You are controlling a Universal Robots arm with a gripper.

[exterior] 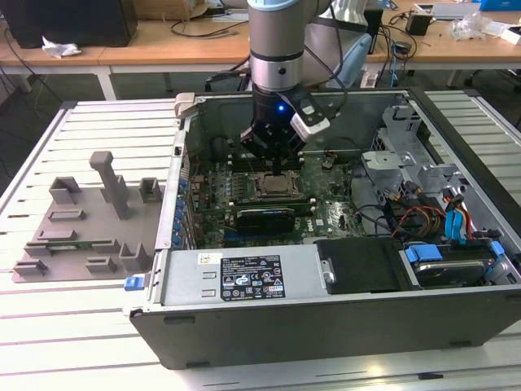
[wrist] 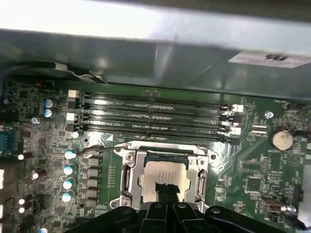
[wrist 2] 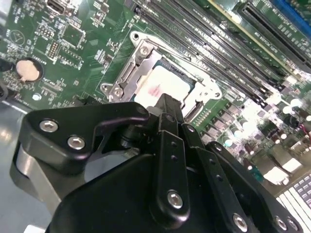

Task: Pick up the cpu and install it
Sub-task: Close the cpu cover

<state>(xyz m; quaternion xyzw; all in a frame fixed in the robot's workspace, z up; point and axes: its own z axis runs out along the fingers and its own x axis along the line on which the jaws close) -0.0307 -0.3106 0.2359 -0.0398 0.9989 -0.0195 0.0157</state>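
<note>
The cpu [exterior: 278, 186] is a pale silver square lying flat in its socket on the green motherboard inside the open computer case. Both wrist views show the cpu [wrist 2: 167, 86] [wrist: 165, 175] with the metal socket frame [wrist 2: 124, 80] [wrist: 129, 177] open around it. My gripper [exterior: 278, 168] hangs straight above the socket, its black fingertips [wrist: 164, 190] drawn together and shut over the chip's near edge. I cannot tell whether they touch it. In the second wrist view the gripper [wrist 2: 168, 105] hides the chip's near part.
Memory slots [wrist: 150, 114] run along one side of the socket. The case wall [exterior: 172, 204] stands at the exterior view's left, with a grey tray of blocks [exterior: 81, 220] beyond it. A power supply [exterior: 244, 281] and cabled drives [exterior: 431, 224] lie nearby.
</note>
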